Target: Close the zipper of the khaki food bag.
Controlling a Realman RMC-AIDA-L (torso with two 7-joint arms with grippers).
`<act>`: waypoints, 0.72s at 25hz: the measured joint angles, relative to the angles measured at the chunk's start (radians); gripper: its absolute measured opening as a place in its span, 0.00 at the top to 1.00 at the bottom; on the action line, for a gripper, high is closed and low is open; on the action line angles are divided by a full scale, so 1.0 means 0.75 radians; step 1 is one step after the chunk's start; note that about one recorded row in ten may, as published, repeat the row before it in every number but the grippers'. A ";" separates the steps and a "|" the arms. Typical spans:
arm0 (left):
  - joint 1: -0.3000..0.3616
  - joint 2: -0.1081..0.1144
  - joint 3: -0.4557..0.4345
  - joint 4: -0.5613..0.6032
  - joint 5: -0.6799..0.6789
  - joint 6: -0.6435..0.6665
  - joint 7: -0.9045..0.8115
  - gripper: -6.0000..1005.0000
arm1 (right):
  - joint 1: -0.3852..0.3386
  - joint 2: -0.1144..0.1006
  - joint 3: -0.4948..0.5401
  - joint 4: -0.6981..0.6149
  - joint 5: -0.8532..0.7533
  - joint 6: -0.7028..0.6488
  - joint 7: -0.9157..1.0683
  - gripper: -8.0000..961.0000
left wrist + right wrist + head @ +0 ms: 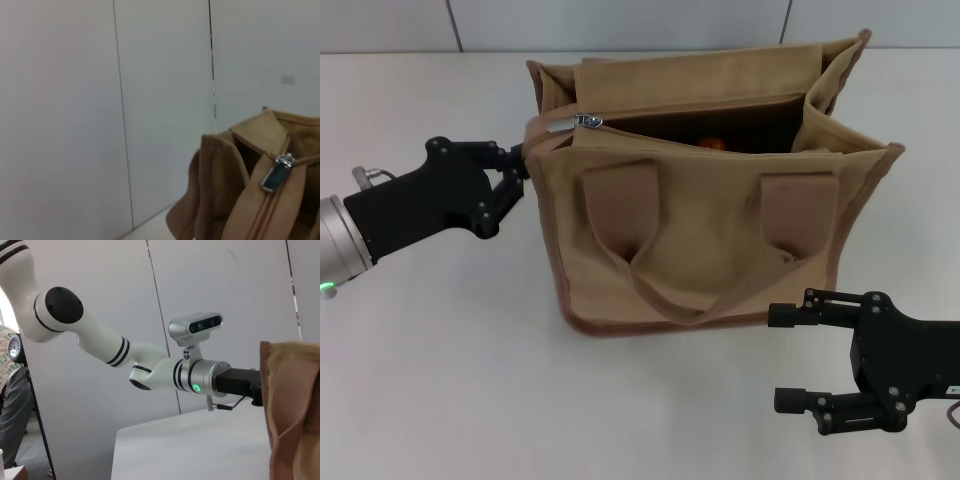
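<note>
Bag [705,215] stands mid-desk [450,380], mouth open; zipper slider [588,121] sits at its left end. Left gripper [520,165] is closing on the zipper's left end tab, jaws narrow. Right gripper [795,358], jaws wide, idles in front. Recommended: hold tab taut, draw slider straight along the track.

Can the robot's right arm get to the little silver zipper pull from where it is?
Probably not yet. The right gripper hangs open, low in front of the boxy khaki canvas bag, while the small silver zipper pull sits at the bag's top far corner, beside the left gripper.
</note>
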 joint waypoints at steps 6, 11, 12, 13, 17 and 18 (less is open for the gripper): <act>0.030 0.018 -0.005 0.001 -0.100 0.105 0.000 0.90 | 0.000 0.000 0.013 0.001 0.000 -0.002 0.001 0.17; 0.048 0.034 -0.005 0.003 -0.143 0.225 0.000 0.95 | 0.000 0.000 0.022 0.003 0.019 -0.023 0.009 0.17; 0.048 0.036 -0.005 0.003 -0.152 0.298 0.000 0.95 | 0.000 0.000 0.022 0.003 0.034 -0.034 0.015 0.18; 0.047 0.036 -0.005 0.003 -0.154 0.312 -0.001 0.95 | 0.000 0.000 0.022 0.003 0.052 -0.049 0.026 0.18; 0.020 0.019 0.001 0.011 -0.158 0.377 -0.001 0.95 | 0.014 -0.018 0.022 -0.003 0.100 -0.160 0.100 0.18; 0.014 0.014 0.004 0.014 -0.158 0.380 -0.002 0.95 | 0.028 -0.034 0.023 0.000 0.111 -0.213 0.139 0.18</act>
